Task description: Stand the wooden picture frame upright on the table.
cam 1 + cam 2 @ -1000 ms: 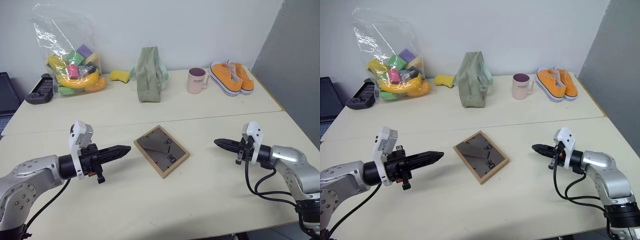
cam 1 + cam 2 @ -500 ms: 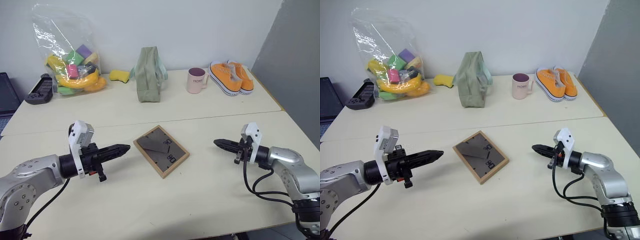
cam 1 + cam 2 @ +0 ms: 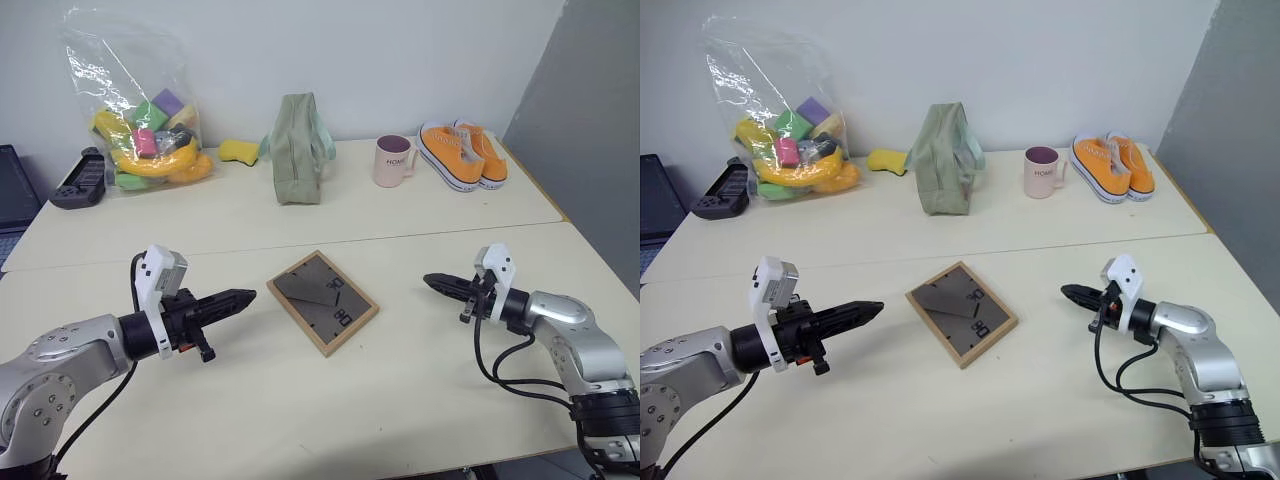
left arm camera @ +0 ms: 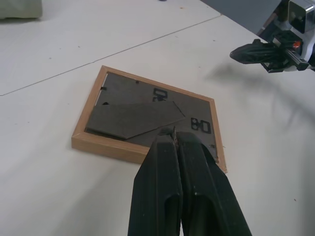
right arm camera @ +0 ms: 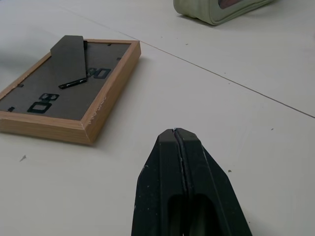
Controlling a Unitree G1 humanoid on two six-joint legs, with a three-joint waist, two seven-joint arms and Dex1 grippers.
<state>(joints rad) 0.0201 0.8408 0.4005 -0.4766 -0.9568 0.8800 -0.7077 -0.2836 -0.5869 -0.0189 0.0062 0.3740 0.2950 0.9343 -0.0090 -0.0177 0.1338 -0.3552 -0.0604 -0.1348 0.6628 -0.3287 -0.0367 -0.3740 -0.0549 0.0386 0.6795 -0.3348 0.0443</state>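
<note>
Wooden picture frame (image 3: pixel 323 302) lay flat, back side up, at centre of the head view, on the near half of the counter (image 3: pixel 400 390) just below its seam, turned diagonal w/ one corner toward the robot. Easel stand looked folded flat against the dark back.

Risks, as judged: both pincers were fully closed, so neither could take the frame w/o opening first. A closed tip pushed at the thin wood edge would prob. just skid the frame across the smooth counter. If the stand wasn't folded out before lifting, the frame would likely tip back down. Lifting by one corner only could make it pivot & slip.

Pose: left pincer (image 3: pixel 243 297) sat at centre-left, pointing right at the frame's left corner, near but not touching, holding nothing. Right pincer (image 3: pixel 431 281) sat at centre-right, pointing left, clearly apart from the frame's right corner, also empty. Both forearms reached in roughly level, slightly nose-down, above the counter.
</note>
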